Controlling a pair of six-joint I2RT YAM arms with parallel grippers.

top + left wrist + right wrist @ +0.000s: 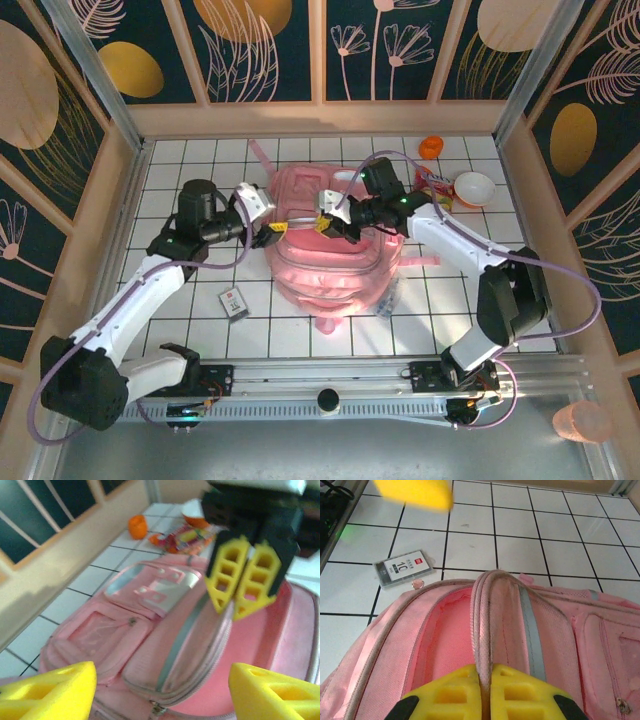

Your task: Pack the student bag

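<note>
The student bag [330,275] lies flat mid-table, pale pink, its main compartment unzipped and showing a pink lining. My right gripper [328,225] is shut on the zip edge of the bag's front flap and holds it up; in the right wrist view the yellow fingertips [491,680] pinch that edge [482,610]. My left gripper [272,232] hovers at the bag's left side, open. In the left wrist view its yellow fingers [50,690] stand wide apart over the bag [150,645] with nothing between them, facing the right gripper [245,582].
A small clear card case [234,302] lies on the white tiles left of the bag, also in the right wrist view as a card case [405,567]. An orange cup [430,147], a snack packet [437,185] and a white bowl [474,188] sit at the back right. Wooden walls enclose the table.
</note>
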